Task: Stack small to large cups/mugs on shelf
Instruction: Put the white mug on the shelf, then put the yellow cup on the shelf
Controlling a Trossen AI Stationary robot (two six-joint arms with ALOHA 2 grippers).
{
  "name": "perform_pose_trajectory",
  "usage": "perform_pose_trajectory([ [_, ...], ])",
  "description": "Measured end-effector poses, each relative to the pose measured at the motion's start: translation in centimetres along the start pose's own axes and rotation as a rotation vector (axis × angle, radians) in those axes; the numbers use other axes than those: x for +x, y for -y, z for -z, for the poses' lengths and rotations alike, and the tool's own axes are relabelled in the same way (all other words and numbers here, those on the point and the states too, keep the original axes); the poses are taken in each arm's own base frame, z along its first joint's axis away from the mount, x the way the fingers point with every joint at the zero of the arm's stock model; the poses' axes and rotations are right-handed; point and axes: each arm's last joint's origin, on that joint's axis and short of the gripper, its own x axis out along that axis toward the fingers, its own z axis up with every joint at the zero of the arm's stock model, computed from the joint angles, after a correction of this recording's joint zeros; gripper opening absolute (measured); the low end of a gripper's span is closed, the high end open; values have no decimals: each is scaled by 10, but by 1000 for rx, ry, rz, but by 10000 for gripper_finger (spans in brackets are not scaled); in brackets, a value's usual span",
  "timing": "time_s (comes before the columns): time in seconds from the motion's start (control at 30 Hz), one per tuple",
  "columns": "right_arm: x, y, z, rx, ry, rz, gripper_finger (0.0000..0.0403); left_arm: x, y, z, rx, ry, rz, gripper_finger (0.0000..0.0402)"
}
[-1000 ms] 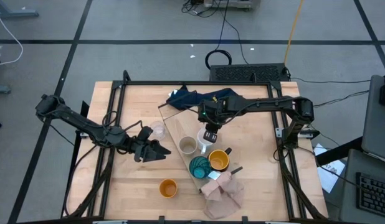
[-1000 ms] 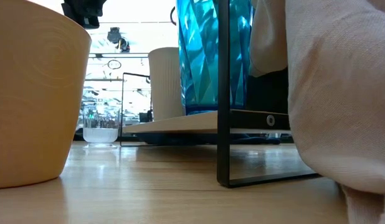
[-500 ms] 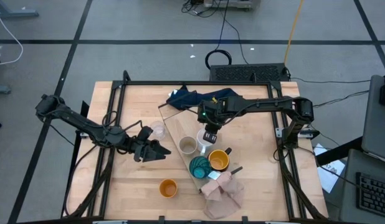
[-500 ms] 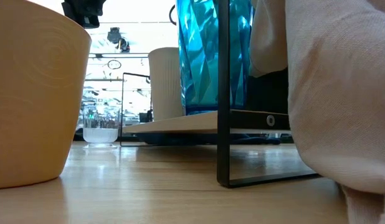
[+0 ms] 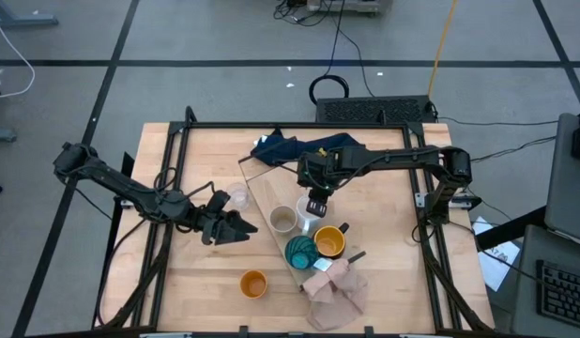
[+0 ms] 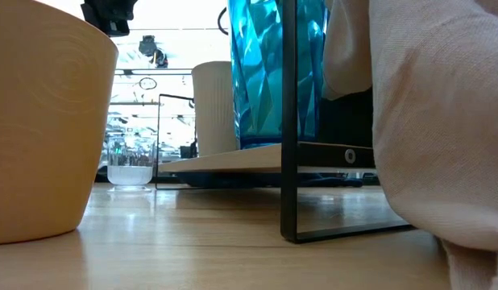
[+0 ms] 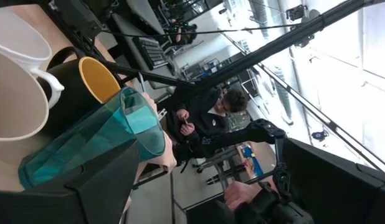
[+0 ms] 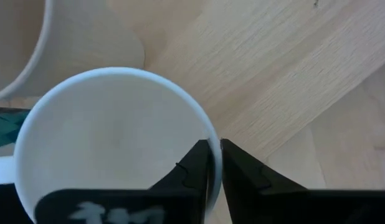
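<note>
The pale wood shelf (image 5: 262, 183) runs slantwise across the table's middle. On it stand a beige-grey cup (image 5: 282, 221), the white mug (image 5: 307, 223), a teal cup (image 5: 299, 252) and a mustard-yellow mug (image 5: 329, 242). An orange cup (image 5: 254, 284) stands on the table near the front, and a clear glass (image 5: 238, 197) stands left of the shelf. My right gripper (image 8: 214, 165) points steeply down, shut on the white mug. My left gripper (image 5: 241, 230) hovers level and open, left of the shelf, touching nothing. My right gripper has the white mug's rim (image 8: 211, 144) pinched between its two fingers, one inside the mug and one outside. The fingers come from above, slanting down. The mug stands upright on the shelf, its handle (image 7: 50, 81) on the side away from the fingers.
A pinkish-beige cloth (image 5: 335, 289) lies at the shelf's near end and a dark blue cloth (image 5: 290, 147) at its far end. Black frame rails (image 5: 299, 125) border the table. A seated person (image 7: 208, 118) shows in the room beyond.
</note>
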Motion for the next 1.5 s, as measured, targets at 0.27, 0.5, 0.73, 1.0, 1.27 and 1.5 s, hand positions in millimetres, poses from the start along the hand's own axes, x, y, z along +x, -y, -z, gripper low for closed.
perform_pose_trajectory([
  [0.27,0,0,-1,-1,8,-4,63,0,0,0,2,0,0,392],
  [0.5,0,0,-2,-3,16,-6,84,0,0,0,2,0,0,392],
  [0.73,-6,-4,-11,-2,119,-58,95,0,0,0,2,0,0,392],
  [1.0,-18,-1,-11,3,148,-76,96,0,0,0,2,0,1,392],
  [1.27,-40,-1,-9,-20,214,-82,96,0,1,0,26,0,6,392],
  [1.5,-72,-3,-13,-23,387,-106,96,-1,-3,0,59,-18,-35,392],
])
